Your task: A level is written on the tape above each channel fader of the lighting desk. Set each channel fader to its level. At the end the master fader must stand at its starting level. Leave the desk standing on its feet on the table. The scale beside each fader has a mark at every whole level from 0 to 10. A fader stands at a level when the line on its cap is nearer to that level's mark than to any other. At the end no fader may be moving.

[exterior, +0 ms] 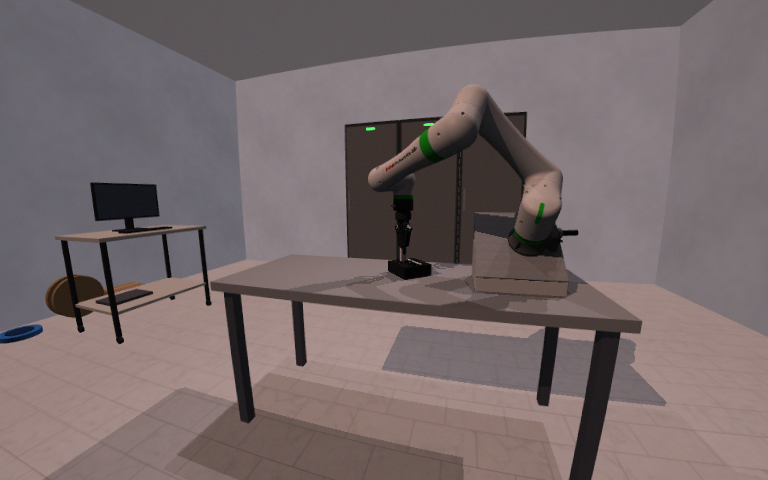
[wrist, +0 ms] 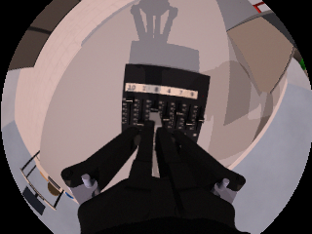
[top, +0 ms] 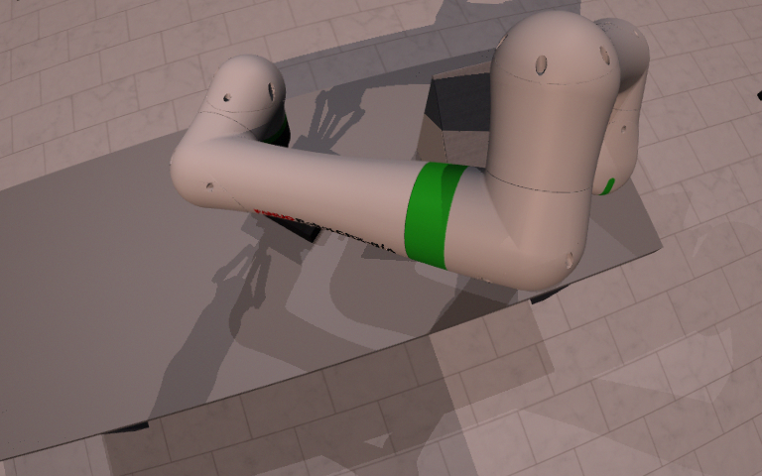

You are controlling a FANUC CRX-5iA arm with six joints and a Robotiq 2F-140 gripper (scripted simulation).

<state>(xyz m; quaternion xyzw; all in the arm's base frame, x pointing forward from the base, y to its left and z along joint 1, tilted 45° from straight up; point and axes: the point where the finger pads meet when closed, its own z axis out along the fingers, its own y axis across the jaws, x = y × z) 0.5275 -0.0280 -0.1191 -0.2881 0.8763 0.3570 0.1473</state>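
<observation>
The black lighting desk (wrist: 166, 104) stands on the table, with a pale tape strip along its far edge and several faders below it. It also shows in the exterior view (exterior: 409, 267), and only a corner of it shows under the forearm in the top view (top: 292, 227). My gripper (wrist: 153, 118) is shut, with nothing between the fingers. Its tips (exterior: 401, 253) point straight down onto the desk's fader field, left of the middle. Whether the tips touch a fader cap I cannot tell. The written levels are small, but some can be read.
The arm's base stands on a tan block (exterior: 518, 263) at the right of the table. The forearm (top: 336, 196) hides most of the desk from above. A side table with a monitor (exterior: 124, 202) stands far off at the left wall.
</observation>
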